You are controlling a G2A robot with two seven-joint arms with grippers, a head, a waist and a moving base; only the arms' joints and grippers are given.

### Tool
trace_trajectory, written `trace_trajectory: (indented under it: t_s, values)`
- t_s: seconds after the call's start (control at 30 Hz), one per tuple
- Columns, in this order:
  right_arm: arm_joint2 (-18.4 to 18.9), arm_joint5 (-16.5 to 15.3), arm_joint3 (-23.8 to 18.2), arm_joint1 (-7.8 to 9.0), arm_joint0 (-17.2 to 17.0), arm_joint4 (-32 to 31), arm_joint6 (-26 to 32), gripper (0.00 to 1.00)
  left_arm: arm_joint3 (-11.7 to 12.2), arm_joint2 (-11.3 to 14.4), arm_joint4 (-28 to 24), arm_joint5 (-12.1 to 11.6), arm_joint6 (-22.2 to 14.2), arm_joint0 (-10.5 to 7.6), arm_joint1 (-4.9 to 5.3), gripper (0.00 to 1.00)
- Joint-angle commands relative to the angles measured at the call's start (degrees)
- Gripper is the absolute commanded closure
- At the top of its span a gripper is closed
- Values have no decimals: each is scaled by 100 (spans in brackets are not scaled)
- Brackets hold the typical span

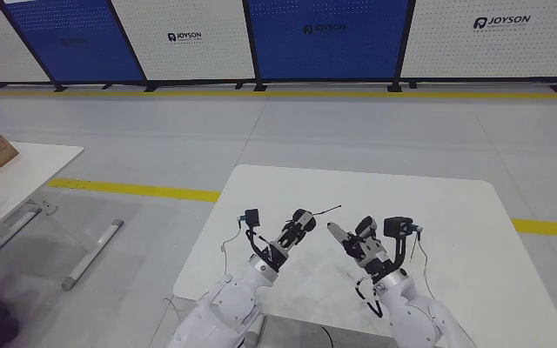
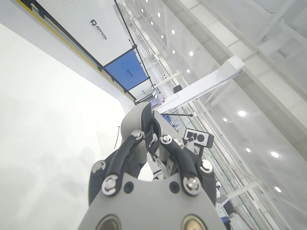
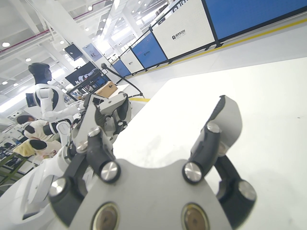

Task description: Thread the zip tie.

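White table (image 1: pixel 452 209) in a hall fenced with blue and white panels (image 1: pixel 322 39). Left gripper (image 1: pixel 302 222) pinched shut on the black zip tie (image 1: pixel 326 211), held up above it. Right gripper (image 1: pixel 349 231) just beside, spread wide, gripping nothing.

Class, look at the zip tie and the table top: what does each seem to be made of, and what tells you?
Zip tie: probably black plastic, perhaps nylon. It is a thin, dull strip bending in a curve from the shut left pincer.
Table top: smooth white sheet, perhaps laminate or painted board, with an even, faintly sheeny surface and a rounded corner.
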Motion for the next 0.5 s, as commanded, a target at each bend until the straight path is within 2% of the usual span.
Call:
trace_trajectory:
  t_s: [0.0, 0.07, 0.13, 0.2, 0.27, 0.4, 0.47]
  values:
    - [0, 1, 0, 0, 0, 0, 0, 0, 0, 0, 0, 0, 0, 0, 0, 100]
    - [21, 84, 22, 10, 27, -207, 41, 0, 0, 0, 0, 0, 0, 0, 0, 100]
    - [35, 406, 50, 17, 81, -754, -84, 0, -15, 15, 7, 43, 13, -8, -5, 100]
    - [112, 547, 190, 16, 191, -774, -16, 0, -39, 20, -84, 55, -32, 16, -6, 100]
    - [162, 715, 312, 45, 328, -1329, 183, 0, -46, -18, -173, 73, -98, 33, 0, 100]
    - [94, 864, 431, 85, 527, -2236, 803, 0, -73, -81, -277, 110, -140, 48, 6, 100]
    - [94, 864, 431, 85, 527, -2236, 803, 0, -73, -81, -277, 110, -140, 48, 6, 100]
